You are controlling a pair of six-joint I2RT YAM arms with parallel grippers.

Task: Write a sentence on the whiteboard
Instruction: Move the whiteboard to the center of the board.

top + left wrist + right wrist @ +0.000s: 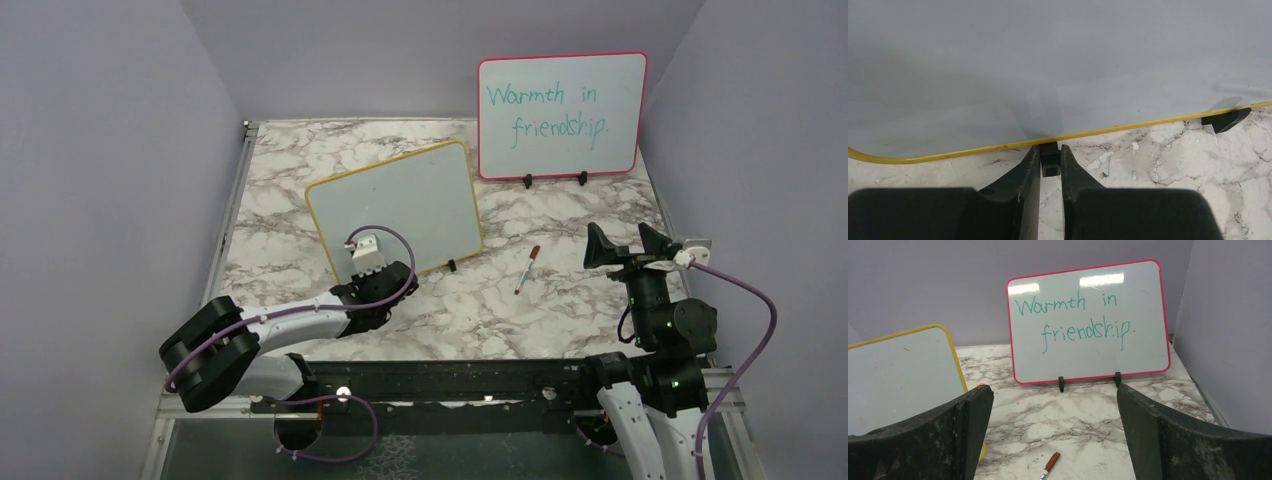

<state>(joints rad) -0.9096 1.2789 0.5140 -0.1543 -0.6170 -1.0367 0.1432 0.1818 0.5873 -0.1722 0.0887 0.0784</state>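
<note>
veined marble bench point(560, 310): blank yellow-framed rectangular whiteboard point(400, 205) stands left of centre, black left gripper point(1050, 148) clamped on its small black clip foot point(1049, 167). black right gripper point(628, 245), spread empty by the right edge, is nearer the slim red-capped marker point(527, 268) between them, axis near-to-far.

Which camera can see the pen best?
The top external view: the whole pen lies on the table between the whiteboard and the right gripper, both ends visible. The right wrist view catches only its reddish end at the bottom edge. The left wrist view does not show it.
</note>
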